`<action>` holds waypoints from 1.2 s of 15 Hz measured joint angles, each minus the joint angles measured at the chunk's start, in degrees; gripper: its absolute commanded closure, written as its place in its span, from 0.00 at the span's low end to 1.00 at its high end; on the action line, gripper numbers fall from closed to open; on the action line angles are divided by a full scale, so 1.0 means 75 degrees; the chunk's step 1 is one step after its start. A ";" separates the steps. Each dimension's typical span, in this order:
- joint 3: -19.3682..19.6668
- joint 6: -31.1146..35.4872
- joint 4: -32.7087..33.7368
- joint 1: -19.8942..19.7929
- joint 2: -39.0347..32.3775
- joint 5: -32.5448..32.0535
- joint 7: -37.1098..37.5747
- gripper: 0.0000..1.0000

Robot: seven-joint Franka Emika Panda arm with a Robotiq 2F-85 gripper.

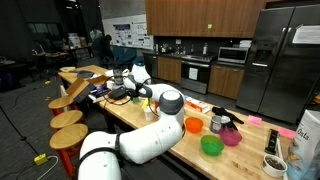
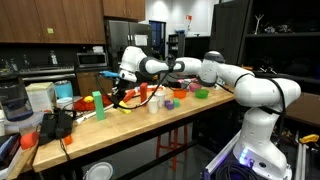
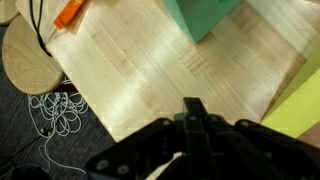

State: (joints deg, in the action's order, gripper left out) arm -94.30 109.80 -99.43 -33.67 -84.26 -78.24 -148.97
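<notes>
Wrist view gives us a green block [image 3: 205, 14] standing on the wooden table [image 3: 150, 70], ahead of the pincer [image 3: 190, 112] and apart from it. Our pincer hangs over the table top, fingers pressed together; whether anything sits between them we cannot tell. An orange piece [image 3: 68, 12] lies farther ahead. Off to the pincer's side, lower down, we see a round stool [image 3: 25, 55] and a white cord [image 3: 60, 115] on the floor.

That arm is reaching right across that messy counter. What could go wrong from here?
The shut gripper hangs over the counter near its edge; a low sweep might scrape the wood or knock the green block. The stretched arm passes beside the green bowl; swinging sideways, it could push the bowl off.
</notes>
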 measured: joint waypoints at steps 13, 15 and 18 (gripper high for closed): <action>0.1177 0.1237 -0.0813 -0.0090 0.2347 0.1374 0.2058 0.00; 0.1221 0.1235 -0.1157 -0.0166 0.3011 0.1899 0.2639 0.00; 0.1212 0.1238 -0.1701 -0.0317 0.3978 0.2757 0.3439 0.00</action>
State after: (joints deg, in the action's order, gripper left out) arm -85.21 119.09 -112.19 -36.05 -54.42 -57.56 -123.18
